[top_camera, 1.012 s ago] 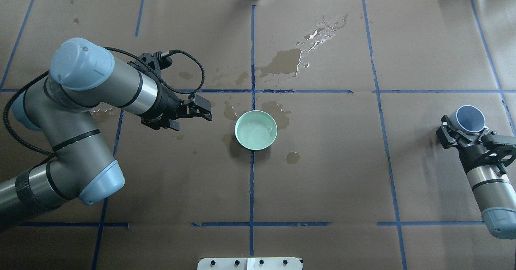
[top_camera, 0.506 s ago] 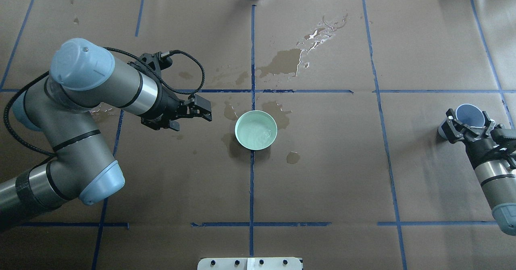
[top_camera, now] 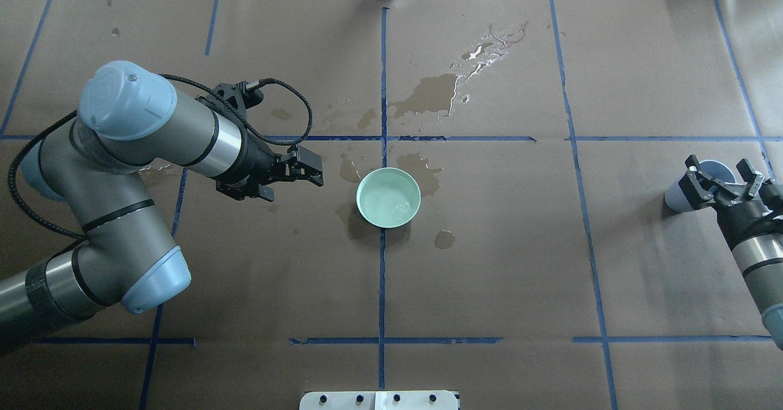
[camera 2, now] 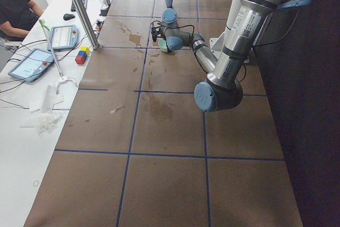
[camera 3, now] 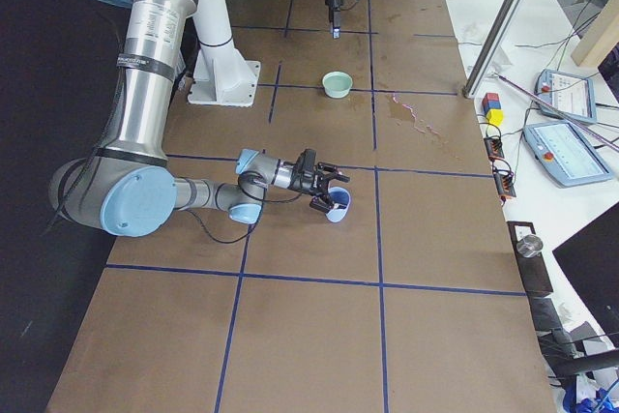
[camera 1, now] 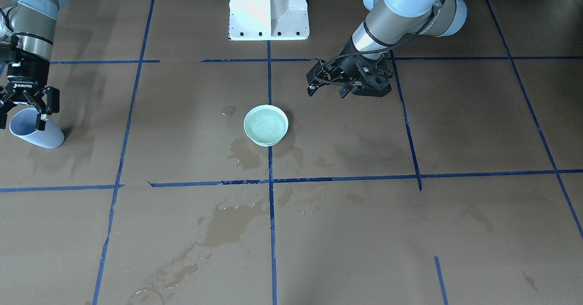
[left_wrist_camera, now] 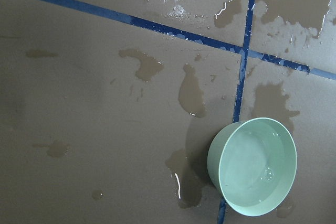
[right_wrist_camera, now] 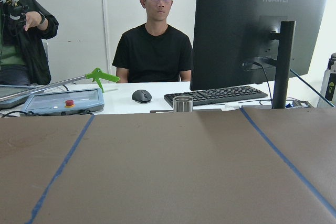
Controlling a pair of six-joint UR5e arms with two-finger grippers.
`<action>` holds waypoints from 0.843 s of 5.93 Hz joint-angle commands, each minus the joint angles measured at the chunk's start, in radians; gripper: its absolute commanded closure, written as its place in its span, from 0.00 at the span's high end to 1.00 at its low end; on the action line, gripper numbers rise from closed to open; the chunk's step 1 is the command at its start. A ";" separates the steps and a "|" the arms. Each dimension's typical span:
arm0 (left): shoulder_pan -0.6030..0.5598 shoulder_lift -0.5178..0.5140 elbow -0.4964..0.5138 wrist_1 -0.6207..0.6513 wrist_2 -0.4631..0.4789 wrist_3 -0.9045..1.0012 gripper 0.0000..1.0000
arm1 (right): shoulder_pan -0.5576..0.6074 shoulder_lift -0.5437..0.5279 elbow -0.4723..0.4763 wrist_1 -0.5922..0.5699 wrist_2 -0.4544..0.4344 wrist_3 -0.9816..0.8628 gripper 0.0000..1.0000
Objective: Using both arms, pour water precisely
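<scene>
A pale green bowl stands at the table's middle, and water glints inside it. My left gripper hovers open and empty just left of the bowl, a hand's width away. A light blue cup rests on the table at the far right. My right gripper is open at the cup's rim, its fingers spread to either side and not clamping it. Neither wrist view shows fingers.
Wet stains and a shiny puddle lie beyond and around the bowl on the brown paper with blue tape lines. The white pedestal is at the near edge. Past the far edge of the table sit people, a monitor and tablets.
My right gripper, already open at the cup a second ago, has risen a little. The cup stays on the table. The left arm barely shifted.
</scene>
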 commanded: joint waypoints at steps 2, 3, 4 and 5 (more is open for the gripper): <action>0.050 -0.015 0.006 0.002 0.045 -0.053 1.00 | 0.117 -0.042 0.090 0.000 0.155 -0.101 1.00; 0.055 -0.033 0.018 0.003 0.047 -0.067 1.00 | 0.199 -0.041 0.094 0.000 0.263 -0.170 1.00; 0.082 -0.058 0.035 0.003 0.077 -0.068 1.00 | 0.275 -0.033 0.096 -0.001 0.369 -0.210 1.00; 0.102 -0.075 0.064 0.003 0.109 -0.068 1.00 | 0.404 -0.024 0.096 -0.001 0.541 -0.312 1.00</action>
